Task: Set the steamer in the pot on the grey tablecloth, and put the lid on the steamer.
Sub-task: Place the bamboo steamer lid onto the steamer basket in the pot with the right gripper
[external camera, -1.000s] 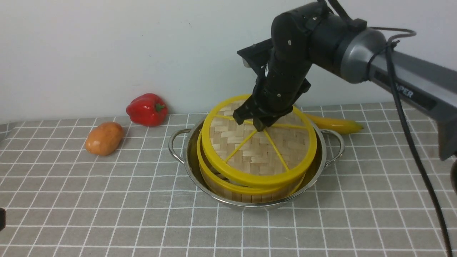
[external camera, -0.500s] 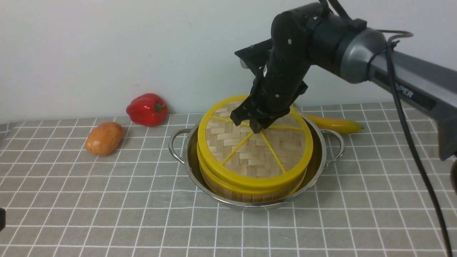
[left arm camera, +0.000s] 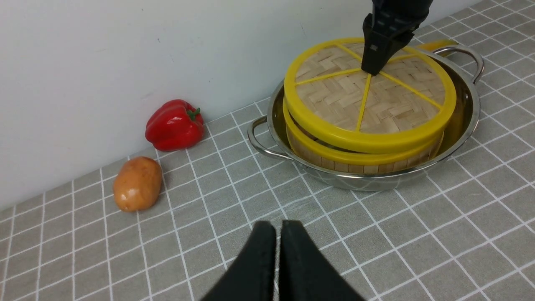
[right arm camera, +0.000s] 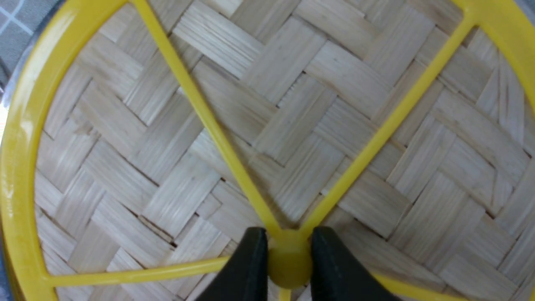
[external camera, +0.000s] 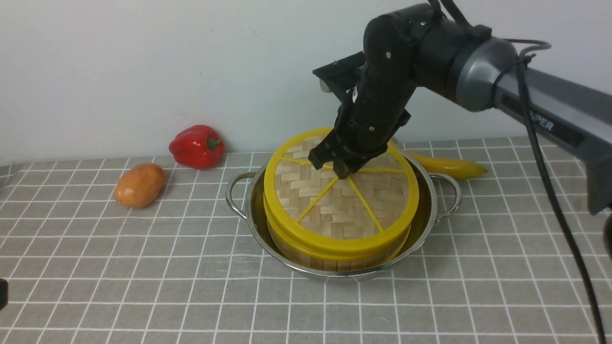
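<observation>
Lid shift: the lid (external camera: 334,205) is now sitting lower and more squarely over the steamer (external camera: 330,262) than a second ago, when it was tilting and hanging toward the right side of the pot (external camera: 427,222). The right gripper (external camera: 334,168) has moved left with it.
Grey tablecloth (external camera: 143,267): is covering the worktop and spreading out under the pot on every side.
Pot: is standing on the cloth, its two loop handles pointing left and right.
Lid: is resting on the steamer, above the pot's rim.
Steamer: is sitting inside the pot, its bamboo wall and yellow top rim showing above the pot's near rim.
Banana (external camera: 449,166): is lying just behind the pot's right handle.
Red pepper (external camera: 196,145): is lying behind and left of the pot, by the wall.
Potato (external camera: 139,185): is lying left of the pot, well apart from it.
Right gripper: is reaching down over the middle of the pot, jaws narrow, pinching the lid's small centre knob.
Left gripper (left arm camera: 278,234): is hovering over the cloth in front and left of the pot, fingers pressed together, holding nothing.
</observation>
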`<state>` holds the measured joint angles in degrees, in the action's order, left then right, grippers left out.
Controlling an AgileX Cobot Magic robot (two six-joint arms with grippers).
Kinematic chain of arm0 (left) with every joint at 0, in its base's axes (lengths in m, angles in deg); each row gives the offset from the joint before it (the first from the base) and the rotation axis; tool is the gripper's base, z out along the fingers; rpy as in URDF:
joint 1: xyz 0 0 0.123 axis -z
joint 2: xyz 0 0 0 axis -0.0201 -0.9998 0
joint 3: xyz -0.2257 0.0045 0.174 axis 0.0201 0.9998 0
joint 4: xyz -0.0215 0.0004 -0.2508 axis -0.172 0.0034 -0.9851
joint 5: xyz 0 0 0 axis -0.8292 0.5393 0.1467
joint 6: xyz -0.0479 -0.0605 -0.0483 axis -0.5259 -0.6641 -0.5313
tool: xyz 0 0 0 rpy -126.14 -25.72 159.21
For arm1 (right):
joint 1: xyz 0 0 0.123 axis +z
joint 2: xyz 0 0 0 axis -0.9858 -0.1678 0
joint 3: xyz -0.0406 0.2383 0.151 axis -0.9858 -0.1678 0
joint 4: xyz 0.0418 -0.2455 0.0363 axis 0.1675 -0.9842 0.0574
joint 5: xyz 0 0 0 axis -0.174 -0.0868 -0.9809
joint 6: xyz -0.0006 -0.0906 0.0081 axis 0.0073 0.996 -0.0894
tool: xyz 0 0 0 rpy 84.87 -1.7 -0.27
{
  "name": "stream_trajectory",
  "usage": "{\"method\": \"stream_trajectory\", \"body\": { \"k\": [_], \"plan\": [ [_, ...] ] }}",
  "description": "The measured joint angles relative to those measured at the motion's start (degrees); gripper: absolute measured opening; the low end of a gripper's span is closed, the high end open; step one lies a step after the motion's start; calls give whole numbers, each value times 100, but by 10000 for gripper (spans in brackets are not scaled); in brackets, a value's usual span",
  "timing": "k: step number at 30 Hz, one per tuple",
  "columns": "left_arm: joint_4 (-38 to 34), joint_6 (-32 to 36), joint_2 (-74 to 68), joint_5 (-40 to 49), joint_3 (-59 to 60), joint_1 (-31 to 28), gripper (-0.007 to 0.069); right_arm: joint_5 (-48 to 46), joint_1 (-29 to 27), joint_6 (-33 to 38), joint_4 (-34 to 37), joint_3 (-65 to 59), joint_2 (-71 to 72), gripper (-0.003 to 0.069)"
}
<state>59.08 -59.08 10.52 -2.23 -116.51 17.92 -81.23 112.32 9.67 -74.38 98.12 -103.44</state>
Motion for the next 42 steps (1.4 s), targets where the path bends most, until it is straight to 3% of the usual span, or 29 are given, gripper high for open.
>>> {"method": "stream_trajectory", "body": {
  "k": [42],
  "plan": [
    [5,0,0,25,0,0,11,-128,-5,202,159,417,-243,148]
  ]
}}
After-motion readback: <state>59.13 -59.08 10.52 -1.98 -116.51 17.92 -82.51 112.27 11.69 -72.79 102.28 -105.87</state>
